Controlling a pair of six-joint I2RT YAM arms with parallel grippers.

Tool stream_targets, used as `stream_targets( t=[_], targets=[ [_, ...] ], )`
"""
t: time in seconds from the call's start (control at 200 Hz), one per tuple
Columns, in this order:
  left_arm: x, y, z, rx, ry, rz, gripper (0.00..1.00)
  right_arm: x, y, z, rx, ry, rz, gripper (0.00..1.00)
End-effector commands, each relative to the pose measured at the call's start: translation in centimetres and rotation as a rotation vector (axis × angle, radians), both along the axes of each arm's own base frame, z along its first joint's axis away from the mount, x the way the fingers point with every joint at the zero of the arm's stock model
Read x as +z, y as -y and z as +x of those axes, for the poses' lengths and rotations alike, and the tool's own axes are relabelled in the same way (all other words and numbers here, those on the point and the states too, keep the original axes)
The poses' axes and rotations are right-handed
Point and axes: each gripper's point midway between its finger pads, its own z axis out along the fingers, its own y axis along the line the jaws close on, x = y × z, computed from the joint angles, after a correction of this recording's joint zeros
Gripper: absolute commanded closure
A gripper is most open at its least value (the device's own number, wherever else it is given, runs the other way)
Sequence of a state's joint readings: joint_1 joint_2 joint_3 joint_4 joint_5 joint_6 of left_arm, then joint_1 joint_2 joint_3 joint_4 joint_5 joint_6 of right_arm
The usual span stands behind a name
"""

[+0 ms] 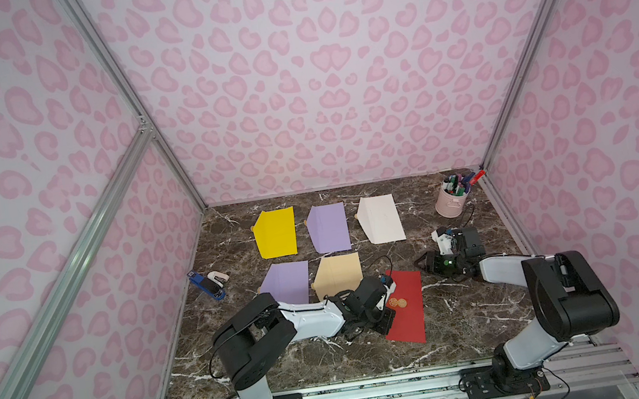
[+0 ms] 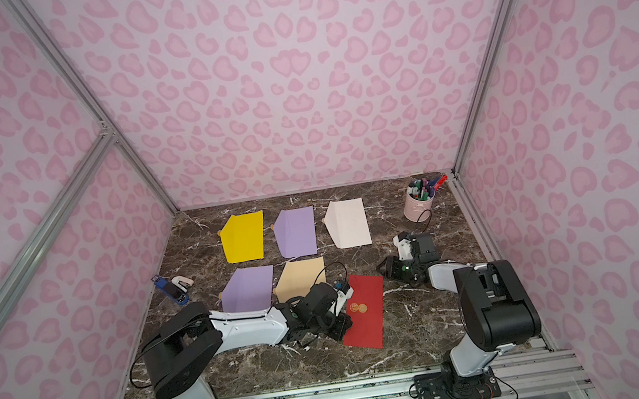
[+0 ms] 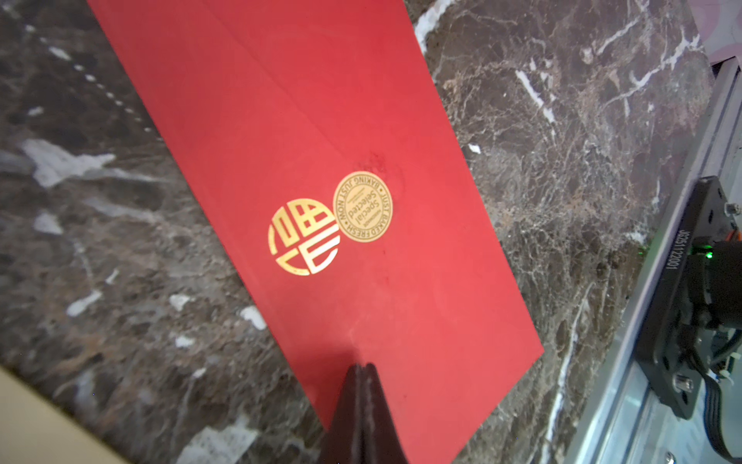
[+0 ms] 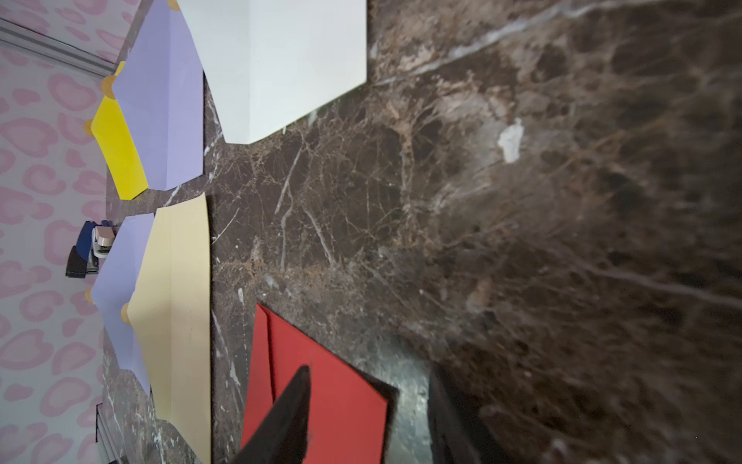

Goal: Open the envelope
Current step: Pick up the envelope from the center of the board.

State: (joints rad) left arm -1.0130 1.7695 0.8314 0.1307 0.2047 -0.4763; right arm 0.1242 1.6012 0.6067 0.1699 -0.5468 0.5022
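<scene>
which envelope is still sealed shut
The red paper envelope, nearest the robot: a round gold sticker holds its flap down; the other five envelopes have flaps folded open.

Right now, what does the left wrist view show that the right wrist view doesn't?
Left wrist only: the gold sticker beside the gold emblem, and the shut left gripper. Right wrist only: the white envelope, stapler and the open right gripper. Both: the red and tan envelopes on the marble table.

Pink pen cup (image 1: 451, 203) and blue stapler (image 1: 205, 286) sit well apart.
</scene>
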Motion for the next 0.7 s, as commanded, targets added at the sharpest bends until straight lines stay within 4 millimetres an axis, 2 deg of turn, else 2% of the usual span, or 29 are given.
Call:
stream_targets(
  t=[0.0,0.22,0.45,0.695],
  targets=[
    [-1.9,-1.5,-0.6,0.018,-0.037,0.072,0.97,-0.6,-0.2,-0.3,0.013,-0.016,0.007,0.53],
    [-2.4,-1.8,-0.6,0.023,-0.039,0.09,0.97,-0.6,-0.7,-0.9,0.031,-0.03,0.045,0.58],
    [-2.7,-1.7,-0.6,0.022,-0.042,0.095,0.97,-0.5,-1.0,-1.7,0.041,-0.037,0.075,0.59],
    [-3.0,-1.7,-0.6,0.02,-0.044,0.104,0.97,1.1,-2.5,-2.1,0.088,-0.012,0.187,0.61]
  ],
)
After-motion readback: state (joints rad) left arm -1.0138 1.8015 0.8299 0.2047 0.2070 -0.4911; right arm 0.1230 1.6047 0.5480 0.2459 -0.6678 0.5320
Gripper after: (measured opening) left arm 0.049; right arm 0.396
